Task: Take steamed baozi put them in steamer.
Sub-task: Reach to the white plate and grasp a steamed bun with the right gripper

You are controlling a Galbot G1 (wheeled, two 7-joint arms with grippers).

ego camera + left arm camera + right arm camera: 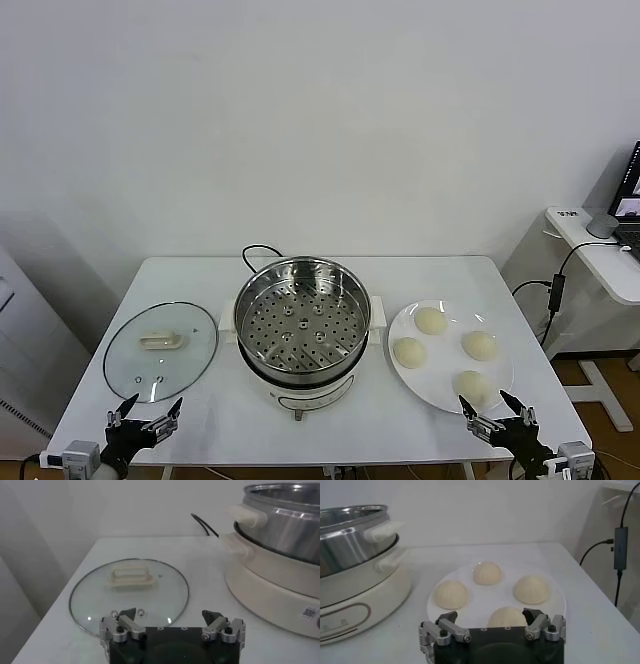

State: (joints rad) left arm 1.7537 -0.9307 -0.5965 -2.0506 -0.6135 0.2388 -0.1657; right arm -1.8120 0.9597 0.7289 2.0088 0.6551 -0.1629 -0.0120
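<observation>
Bright, even light; glare on steamer [302,318] rim; soft shadows; wrist views slightly soft.

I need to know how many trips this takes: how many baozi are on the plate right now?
4, all on the white plate right of the steamer: one at the far side, one nearest the steamer, one at the right, one nearest the robot. None looks hidden.

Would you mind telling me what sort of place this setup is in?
Probably a lab or office room staged as a kitchen: a white folding table against a bare wall, a steamer on it, and a desk with a laptop alongside.
</observation>
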